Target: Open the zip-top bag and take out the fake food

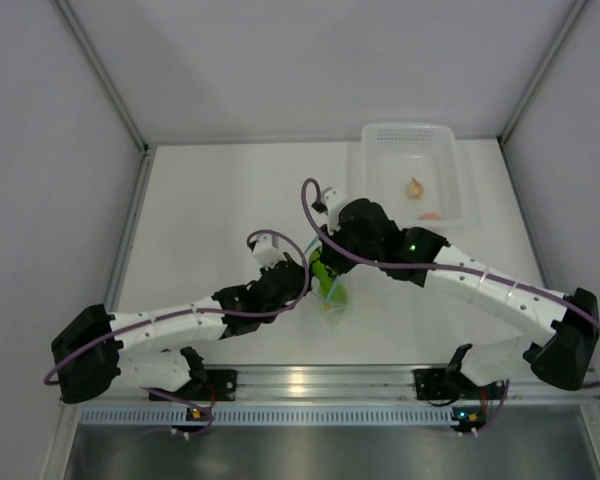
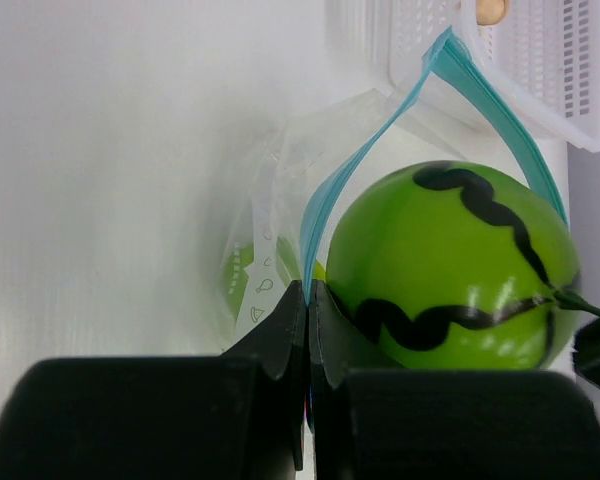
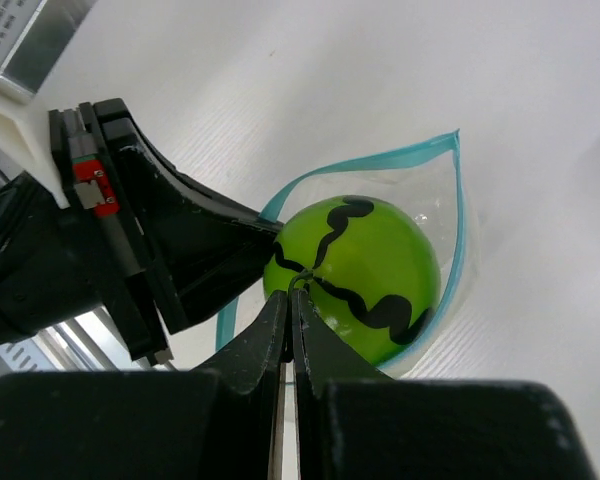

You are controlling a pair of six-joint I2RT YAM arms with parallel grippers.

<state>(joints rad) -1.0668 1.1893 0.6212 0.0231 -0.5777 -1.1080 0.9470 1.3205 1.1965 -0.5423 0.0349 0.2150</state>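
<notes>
Top external view shows the white tabletop (image 1: 210, 200) with the white basket (image 1: 365, 170) at its far right corner. The zip-top bag (image 1: 333, 292) sits about mid-table, a little toward the near edge, between the two arms. Only the left pincer is clenched on it. The left gripper (image 2: 308, 300) pinches one lip right at the blue zip strip (image 2: 330, 200). The right gripper (image 3: 290, 300) nips the thin stem of the green ball.

The mouth is parted into a loop, and the green ball (image 2: 450, 265) fills it. The lime-green oval (image 2: 242, 275) lies deeper, behind the plastic. A peach piece (image 1: 416, 187) lies in the basket.

From above, the bag's long axis runs roughly far to near. Its mouth is at the grippers and its closed end points toward the near edge. The mouth is lifted off the surface.

The step in hand seems to be drawing the green ball out by its stem. It would go best by drawing the two lips straight apart across the strip, gently, since the film is slippery and the right pinch is slight. Then the closed end needs raising so the oval rolls out next.
</notes>
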